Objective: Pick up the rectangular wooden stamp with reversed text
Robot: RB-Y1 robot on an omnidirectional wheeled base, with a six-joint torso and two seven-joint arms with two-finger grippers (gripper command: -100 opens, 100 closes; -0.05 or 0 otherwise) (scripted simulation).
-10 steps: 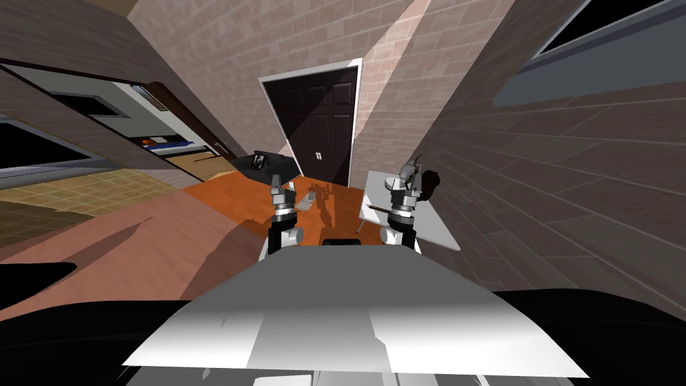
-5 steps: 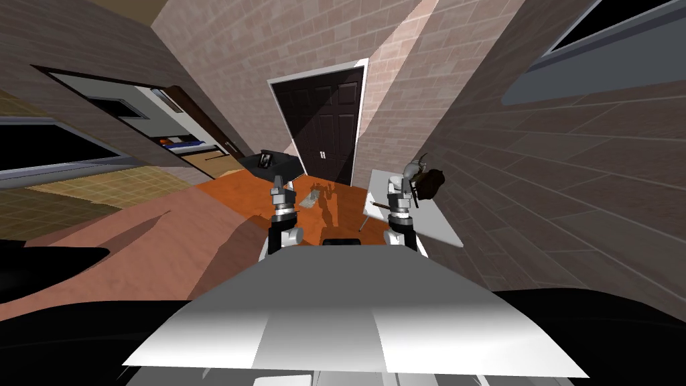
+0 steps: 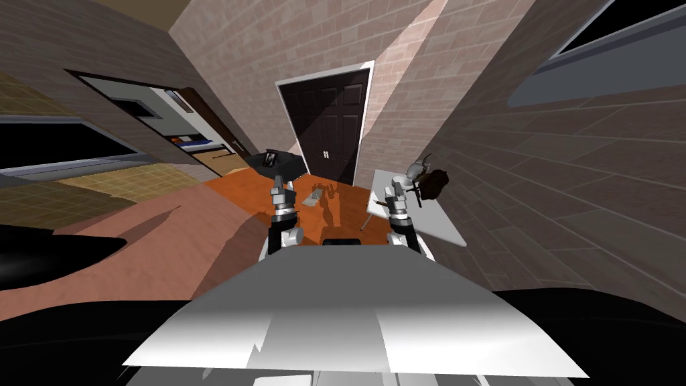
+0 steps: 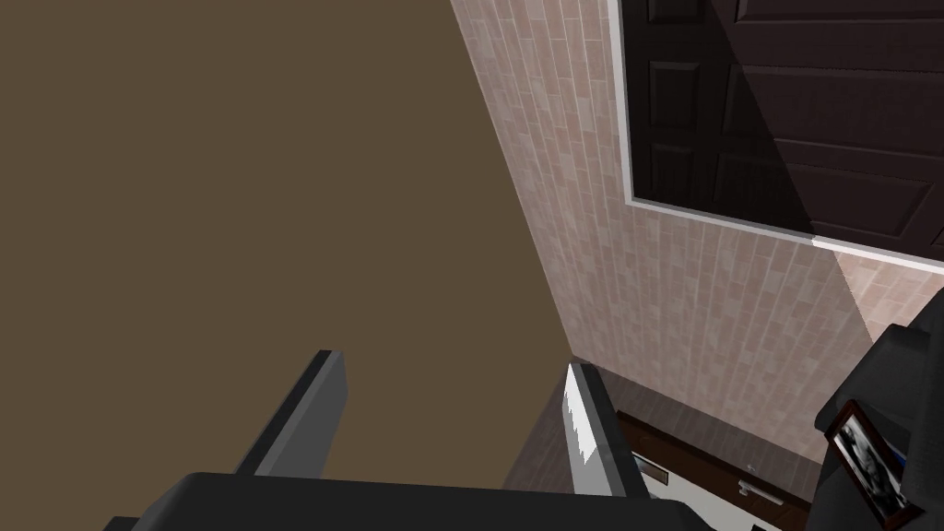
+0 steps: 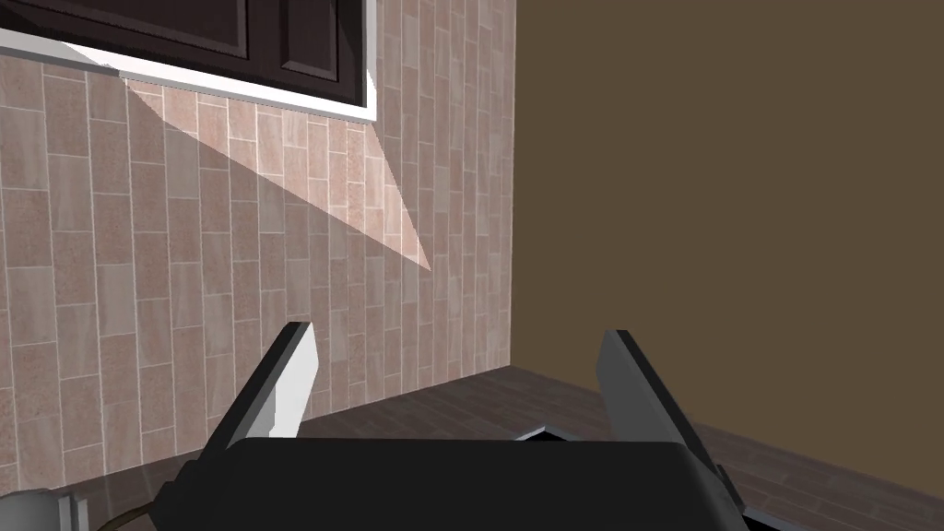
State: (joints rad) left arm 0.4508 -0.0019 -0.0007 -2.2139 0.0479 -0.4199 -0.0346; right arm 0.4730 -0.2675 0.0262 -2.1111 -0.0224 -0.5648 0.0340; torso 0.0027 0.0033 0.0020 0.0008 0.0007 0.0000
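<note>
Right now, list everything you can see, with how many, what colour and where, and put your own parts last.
door: one, dark brown with a white frame, in the brick wall ahead
small flat block: one, greyish tan, on the orange floor ahead of the left gripper; possibly the stamp
table: one, white, by the right wall
lump: one, dark brown, at the table's far end
picture frame: one, dark, on a low black cabinet left of the door
left gripper: one, open, empty
right gripper: one, open, empty, by the table
</note>
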